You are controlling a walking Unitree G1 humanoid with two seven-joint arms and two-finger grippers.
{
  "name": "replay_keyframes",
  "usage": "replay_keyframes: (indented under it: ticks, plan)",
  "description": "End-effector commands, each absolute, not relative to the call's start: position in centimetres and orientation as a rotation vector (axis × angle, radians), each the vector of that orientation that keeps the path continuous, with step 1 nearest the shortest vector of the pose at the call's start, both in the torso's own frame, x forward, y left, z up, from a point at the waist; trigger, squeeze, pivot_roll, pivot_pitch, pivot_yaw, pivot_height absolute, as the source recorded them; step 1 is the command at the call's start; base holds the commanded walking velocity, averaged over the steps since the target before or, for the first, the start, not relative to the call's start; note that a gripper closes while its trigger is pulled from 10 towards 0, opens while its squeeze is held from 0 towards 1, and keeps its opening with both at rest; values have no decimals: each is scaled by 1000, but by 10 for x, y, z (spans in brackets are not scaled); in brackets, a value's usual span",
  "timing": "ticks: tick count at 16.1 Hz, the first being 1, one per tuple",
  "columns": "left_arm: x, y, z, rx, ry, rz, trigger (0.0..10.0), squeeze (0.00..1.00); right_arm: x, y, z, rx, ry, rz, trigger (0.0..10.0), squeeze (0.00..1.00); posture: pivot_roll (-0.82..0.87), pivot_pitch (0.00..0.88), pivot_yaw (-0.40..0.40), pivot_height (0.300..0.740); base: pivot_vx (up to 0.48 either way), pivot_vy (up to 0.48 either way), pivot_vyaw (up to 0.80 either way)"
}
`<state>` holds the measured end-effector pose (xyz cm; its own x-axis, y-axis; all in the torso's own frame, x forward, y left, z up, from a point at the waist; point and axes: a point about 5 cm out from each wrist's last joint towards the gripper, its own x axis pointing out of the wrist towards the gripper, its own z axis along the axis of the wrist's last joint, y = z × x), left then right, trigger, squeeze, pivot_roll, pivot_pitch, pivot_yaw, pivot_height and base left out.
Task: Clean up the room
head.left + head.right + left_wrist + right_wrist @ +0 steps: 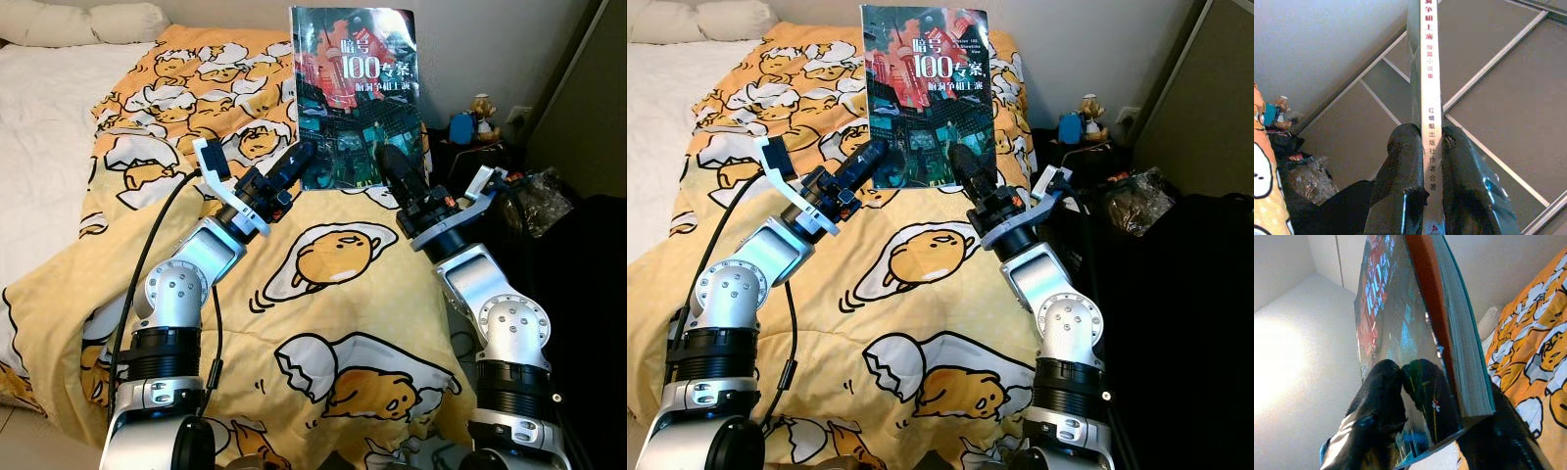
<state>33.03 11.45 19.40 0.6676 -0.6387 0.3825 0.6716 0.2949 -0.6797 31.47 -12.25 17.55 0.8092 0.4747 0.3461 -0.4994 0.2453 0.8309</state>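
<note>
Yellow bedding fills the middle of the head views: a blanket (333, 294) printed with egg-yolk cartoon figures lies across a bed, with a white sheet (39, 127) and pillows (83, 22) showing at 10 o'clock. Over the blanket, both arms hold one book (355, 93) upright, its cover facing the camera.

At about 9 o'clock of the book's lower edge, the left gripper (302, 157) grips the bottom corner on the spine side. From the left wrist, its two black fingers (1405, 176) sit narrow on either side of the white spine, clamped on the book. The spine carries a column of Chinese characters that cannot be read in full.

The cover shows a dark neon city scene with the large number "100" among Chinese characters near its top.

At 3 o'clock of the lower edge, the right gripper (392, 166) pinches the other bottom corner; the right wrist view shows one finger (1378, 401) on the glossy cover and the other behind the page block.

Toward 2 o'clock, beyond the bed's edge, a dark side surface (470, 147) carries a small figurine (482, 110) and a blue object (460, 127), with a crinkled clear bag (539, 196) beside them. Open blanket lies below the book, between the two arms
</note>
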Motion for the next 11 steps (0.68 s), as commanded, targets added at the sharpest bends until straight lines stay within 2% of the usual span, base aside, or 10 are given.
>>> replay_keyframes:
  ticks: [1,10,11]
  plan:
    - [333,116,204,-899,-80,-893,0,0,313,-123,179,1127,-42,677,0,0,-79,0,75,740,0,0,0]
    - [331,121,196,-865,-57,-859,0,0,315,-117,171,1100,8,635,0,0,-67,0,72,740,0,0,0]
    - [331,121,195,-861,-55,-857,1098,0,314,-116,171,1087,10,634,0,0,-67,0,72,740,0,0,0]
